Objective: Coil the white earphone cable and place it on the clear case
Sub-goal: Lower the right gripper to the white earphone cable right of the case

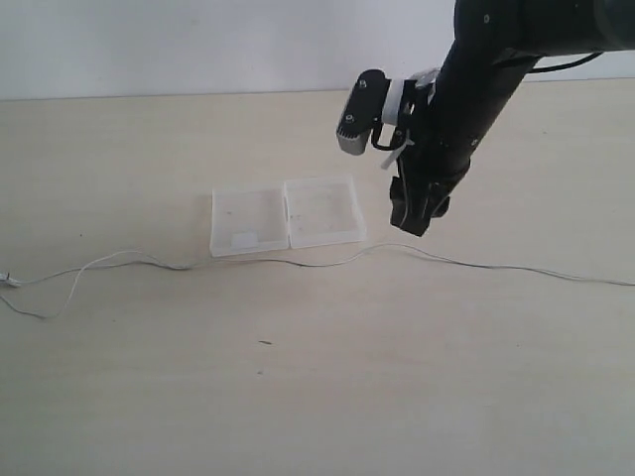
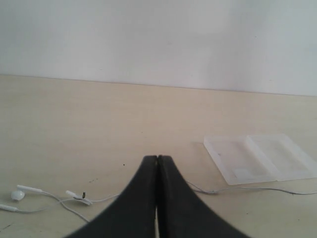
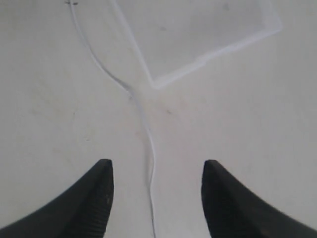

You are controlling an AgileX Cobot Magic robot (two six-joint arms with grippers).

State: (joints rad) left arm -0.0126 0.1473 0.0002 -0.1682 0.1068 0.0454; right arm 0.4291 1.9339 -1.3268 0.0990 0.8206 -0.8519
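Note:
The white earphone cable [image 1: 327,264] lies stretched out across the table from the left edge to the right edge, passing just in front of the clear case [image 1: 288,215]. Its earbuds [image 2: 18,195] and a small plug end [image 2: 79,197] rest at the left end. The case lies flat, its left half bearing a small white label [image 1: 244,239]. My right gripper [image 3: 156,168] hovers open above the cable [image 3: 148,148], which runs between its fingers, near a corner of the case [image 3: 198,34]. My left gripper [image 2: 157,159] is shut and empty; it does not appear in the exterior view.
The table is pale wood with a white wall behind it. The right arm [image 1: 466,89] reaches in from the upper right, its wrist camera [image 1: 359,114] above the case's right side. A tiny dark speck [image 1: 266,343] lies in front of the cable.

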